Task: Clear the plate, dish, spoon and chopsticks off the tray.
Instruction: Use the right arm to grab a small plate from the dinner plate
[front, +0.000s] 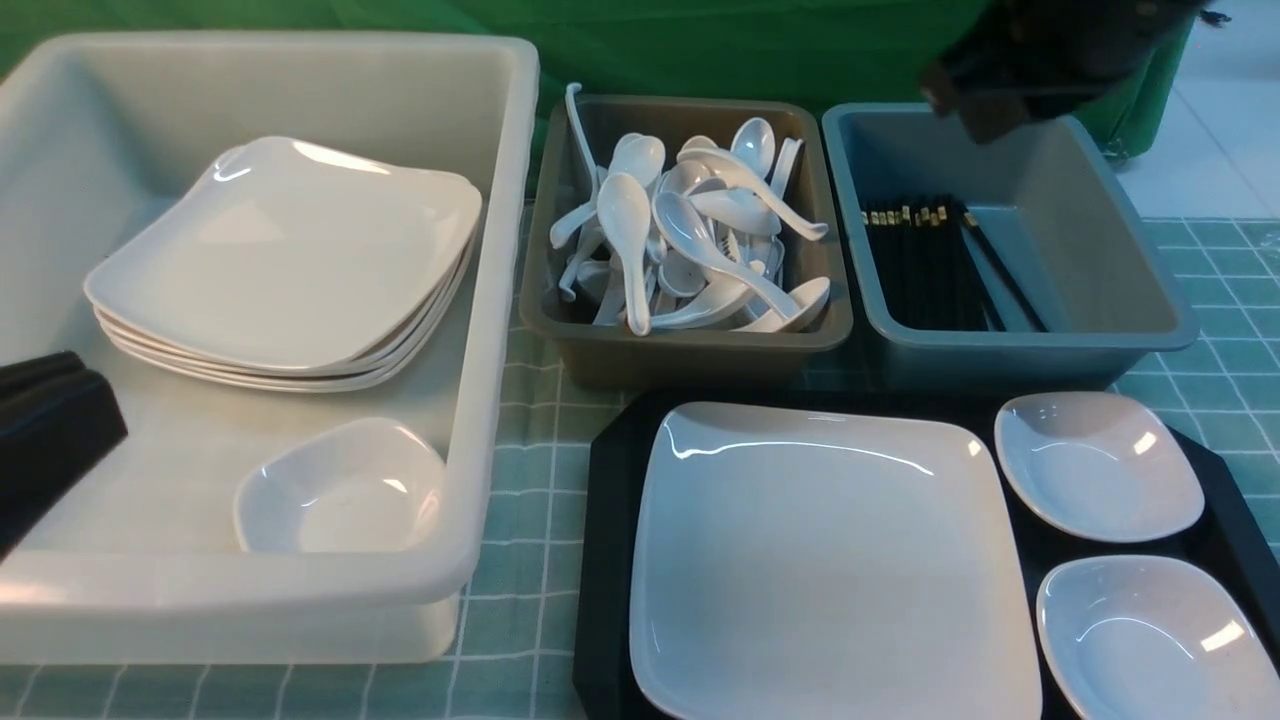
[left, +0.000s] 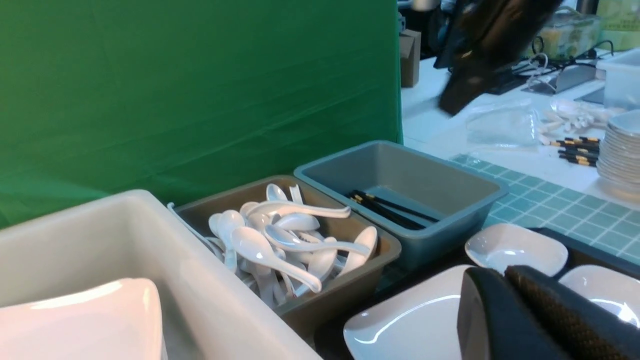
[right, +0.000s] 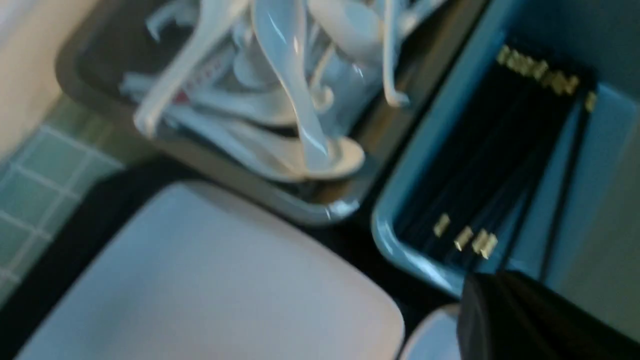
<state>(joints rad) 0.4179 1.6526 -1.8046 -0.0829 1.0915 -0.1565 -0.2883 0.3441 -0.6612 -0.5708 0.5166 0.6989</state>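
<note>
Tray: the big black rectangular plastic tray (front: 608, 560) sits at the near right on the green checked cloth (front: 520, 420).
Plate: the large glossy white square plate (front: 820, 560) lies flat on the tray's left part.
Dishes: a small white rounded-square dish (front: 1098, 465) and a second small white dish (front: 1150, 640) nearer the robot lie on the tray, right of the plate.
Spoons: glossy white soup spoons (front: 690, 230) are heaped in the brown plastic tub (front: 690, 352) behind the tray.
Chopsticks: black chopsticks with gold bands (front: 925, 265) lie in the blue-grey plastic tub (front: 1100, 250) beside the brown one.
Left gripper (front: 90, 395): fingers pressed together, empty, at the big white tub's (front: 495, 330) near left.
Right gripper (front: 975, 105): blurred, above the blue-grey tub's far edge, jaws closed, nothing held.
</note>
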